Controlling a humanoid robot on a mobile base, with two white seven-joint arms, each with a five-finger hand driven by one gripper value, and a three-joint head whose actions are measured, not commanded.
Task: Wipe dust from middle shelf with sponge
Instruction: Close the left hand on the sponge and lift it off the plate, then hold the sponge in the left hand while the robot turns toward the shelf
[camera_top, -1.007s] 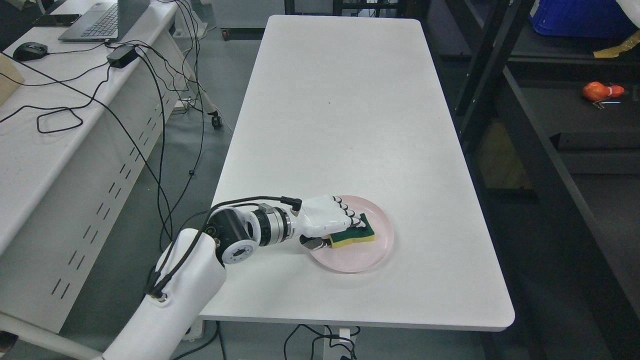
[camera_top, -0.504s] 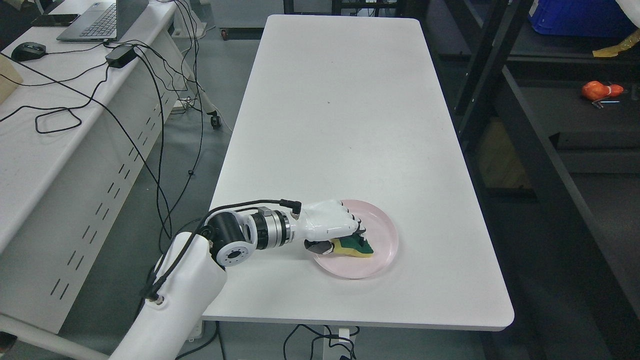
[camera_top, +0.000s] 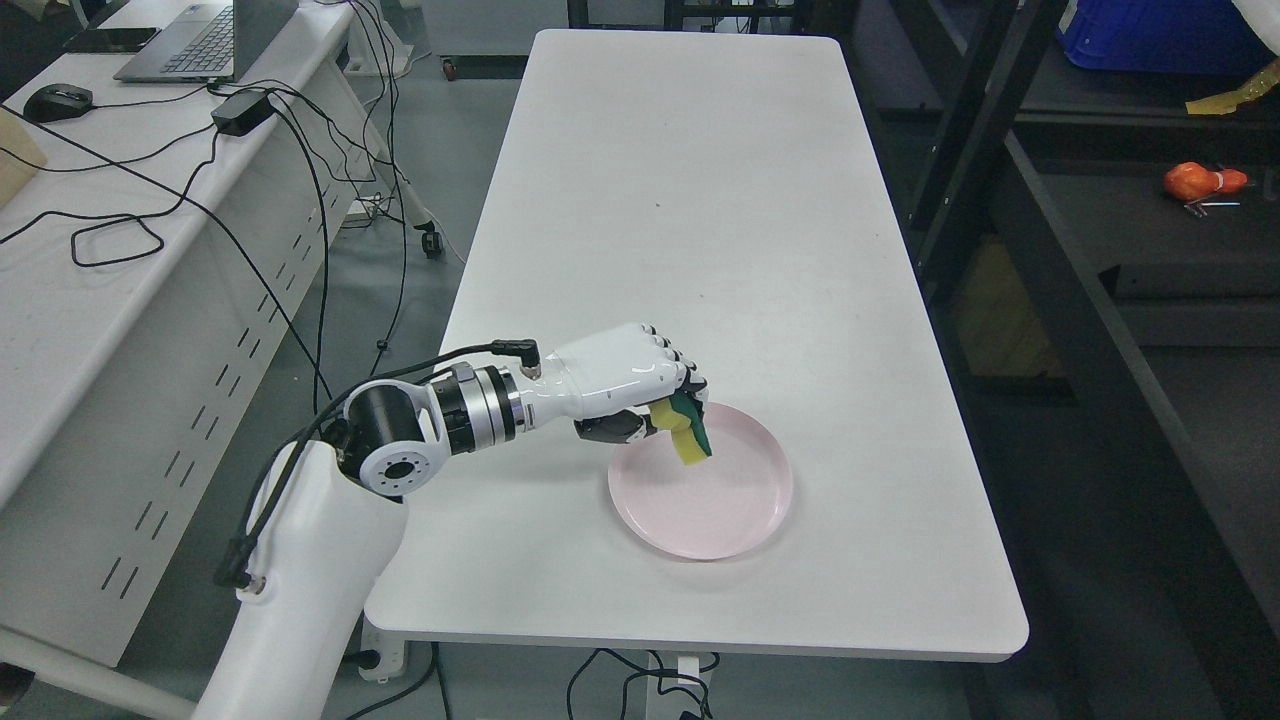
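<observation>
The left hand (camera_top: 640, 385) grips the sponge (camera_top: 690, 432) above the pink plate (camera_top: 735, 515); best squeeze firmly, since it dangles, while swinging toward the shelf (camera_top: 1180, 240).

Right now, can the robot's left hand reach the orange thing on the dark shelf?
Probably not: the left hand holds the sponge over the plate, and the orange thing lies far right, beyond the table.

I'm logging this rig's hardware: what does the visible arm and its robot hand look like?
The left arm has a glossy white shell, a black elbow joint with a white round cap, and a ringed silver metal wrist. A thin black cable loops outside it to a plug at the wrist. The left robot hand is white with dark knuckle joints and dark finger undersides.
</observation>
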